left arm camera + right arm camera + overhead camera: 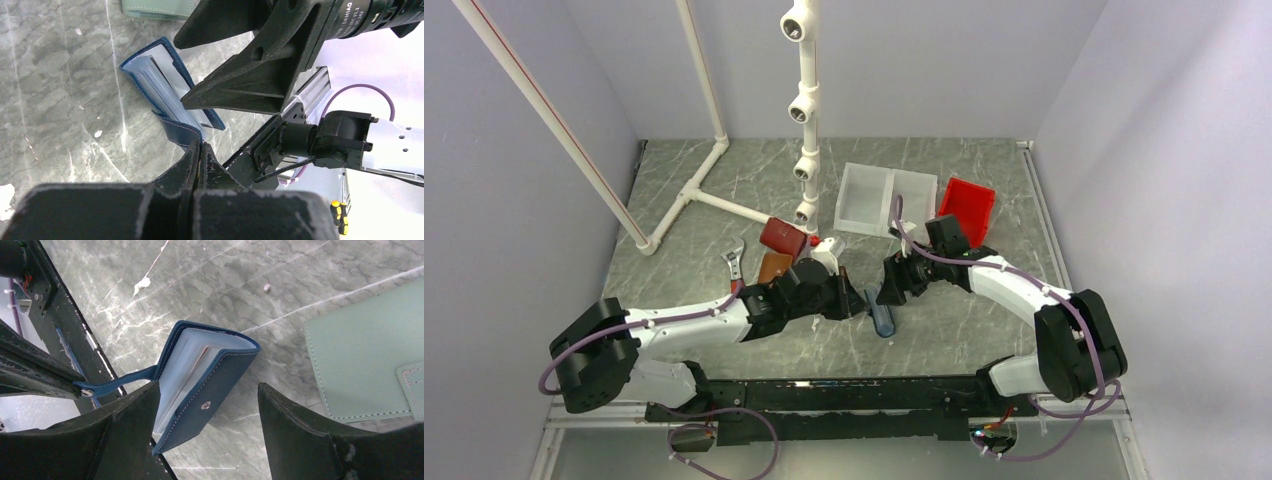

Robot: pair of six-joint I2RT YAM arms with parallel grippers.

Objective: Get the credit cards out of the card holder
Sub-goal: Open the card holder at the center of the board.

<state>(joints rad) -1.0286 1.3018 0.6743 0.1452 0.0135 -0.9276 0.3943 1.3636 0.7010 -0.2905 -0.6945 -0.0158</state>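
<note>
The navy blue card holder point(220, 382) stands half open on the marble table, light blue leaves showing, a snap stud on its outer face. It also shows in the top view, as the card holder point(882, 318) between the two arms. The credit cards are hidden inside it. My left gripper point(200, 146) is shut on the card holder's blue strap point(112, 385). Seen from the left wrist, the card holder point(160, 92) lies just beyond those fingertips. My right gripper point(207, 387) is open and straddles the holder, its left finger point(130, 430) against the leaves, its right finger point(295, 430) apart from it.
A flat grey-green wallet point(365, 365) lies behind the holder. Behind the left arm are a brown wallet point(774, 266), a dark red wallet point(782, 236) and a wrench point(736, 262). White bins point(879, 198), a red bin point(966, 208) and a PVC pipe frame point(804, 100) stand at the back.
</note>
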